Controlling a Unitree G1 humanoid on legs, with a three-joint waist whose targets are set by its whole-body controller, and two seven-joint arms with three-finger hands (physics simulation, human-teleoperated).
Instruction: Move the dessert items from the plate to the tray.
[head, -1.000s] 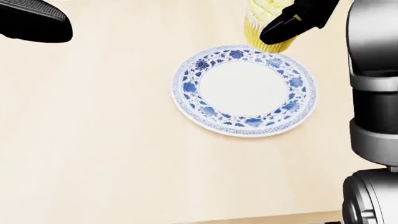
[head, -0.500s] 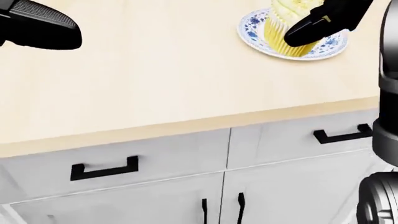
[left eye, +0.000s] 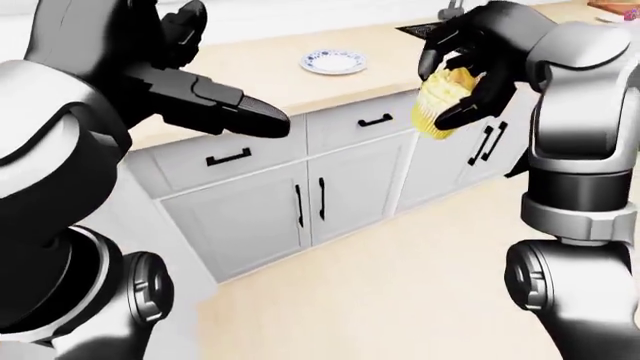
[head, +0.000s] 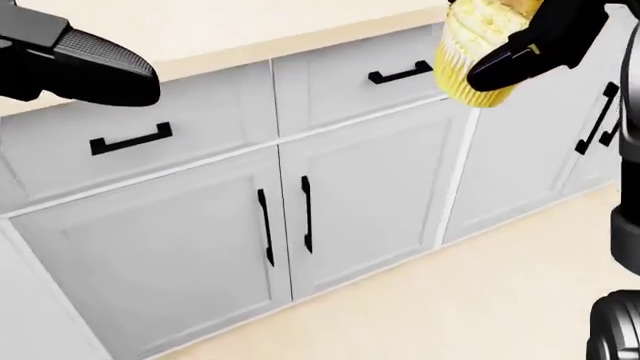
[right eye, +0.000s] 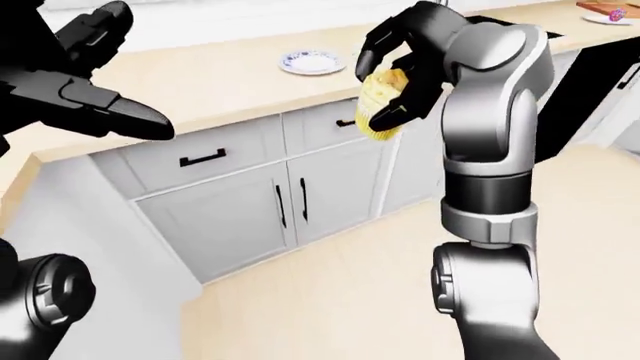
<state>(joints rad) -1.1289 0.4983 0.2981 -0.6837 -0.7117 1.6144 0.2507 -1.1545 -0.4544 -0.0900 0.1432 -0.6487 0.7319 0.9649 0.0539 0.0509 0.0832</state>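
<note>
Right hand (left eye: 462, 75) pinches the cupcake (left eye: 440, 105), fingers wrapped round its top and side, held in the air off the surface (left eye: 280, 64), over the cabinet (left eye: 300, 195) drawers. Plate (left eye: 333, 61) on the surface looks bare. No tray identifiable. Left hand (left eye: 215, 105) carries nothing, fingers extended, beside the plate's left in the left-eye view.

Handling, by judgement: cupcake light, soft, crushable; frosting smears. Best hold is the ridged paper wrapper low down, gentle squeeze, kept upright.

The camera has swung off the countertop to the cabinet doors (head: 370, 210), leaving the plate (left eye: 333, 61) out of the head view.
</note>
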